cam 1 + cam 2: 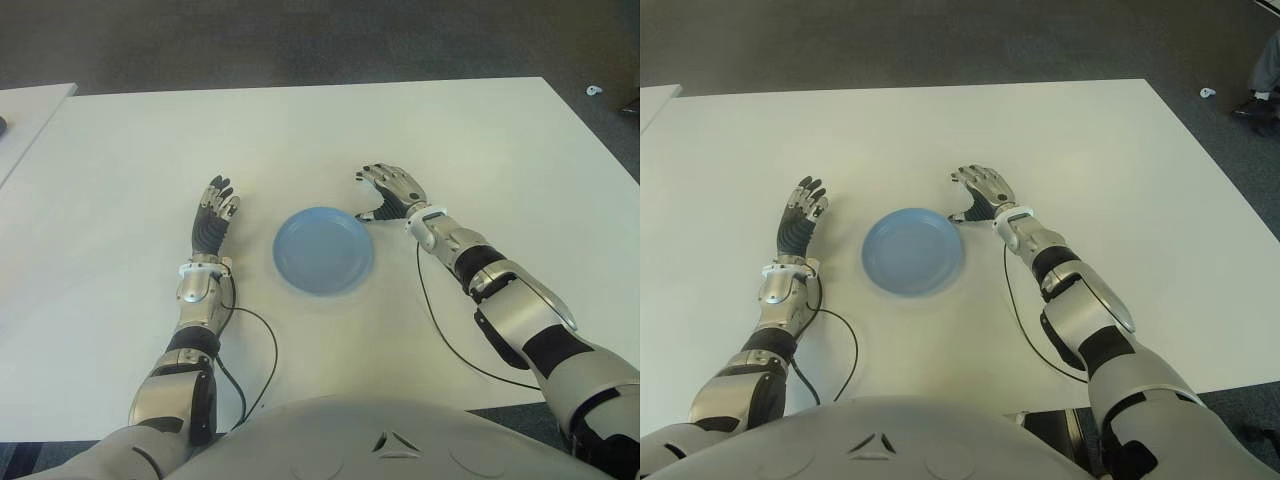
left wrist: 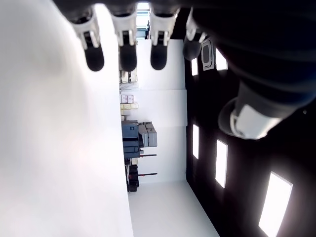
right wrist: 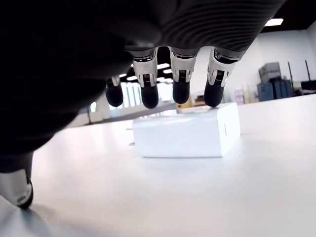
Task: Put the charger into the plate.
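A white block-shaped charger (image 3: 185, 134) lies flat on the white table (image 1: 300, 140); only the right wrist view shows it clearly. My right hand (image 1: 375, 197) hovers over it just right of and behind the blue plate (image 1: 323, 250), partly hiding it in the eye views. Its fingers (image 3: 180, 89) arch open above the charger's top without gripping, and the thumb tip reaches down to the table beside it. The plate holds nothing. My left hand (image 1: 213, 215) shows left of the plate, fingers straight and open.
Thin black cables (image 1: 440, 320) run from both wrists across the table toward my body. A second table's corner (image 1: 30, 110) shows at the far left. A person's shoe (image 1: 1252, 105) is on the dark floor past the table's far right corner.
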